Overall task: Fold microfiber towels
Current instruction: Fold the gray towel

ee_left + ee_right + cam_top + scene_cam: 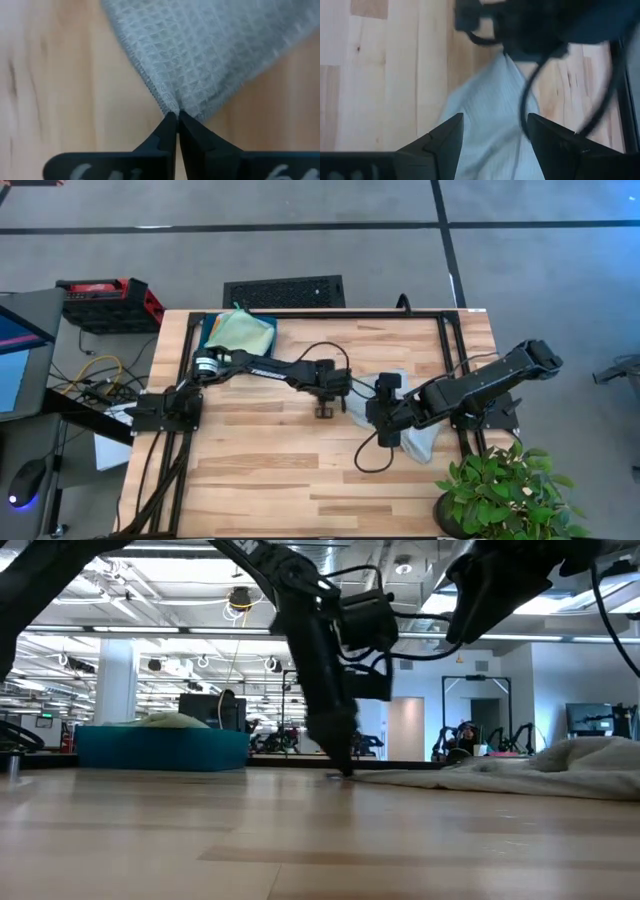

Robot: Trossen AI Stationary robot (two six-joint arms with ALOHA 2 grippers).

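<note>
Left gripper [176, 116] sits at centre frame in the high view, jaws pinched together on the corner of a pale grey waffle-weave microfiber towel [210, 55], tips down at the light wooden slatted table [260, 480]. The towel lies rumpled right of centre. Right gripper [494, 131] hovers over the same towel, jaws spread wide, holding nothing. At upper left of the high view, a light green soft cloth [243, 330] rests in a dark teal rectangular tray [207, 330]
</note>
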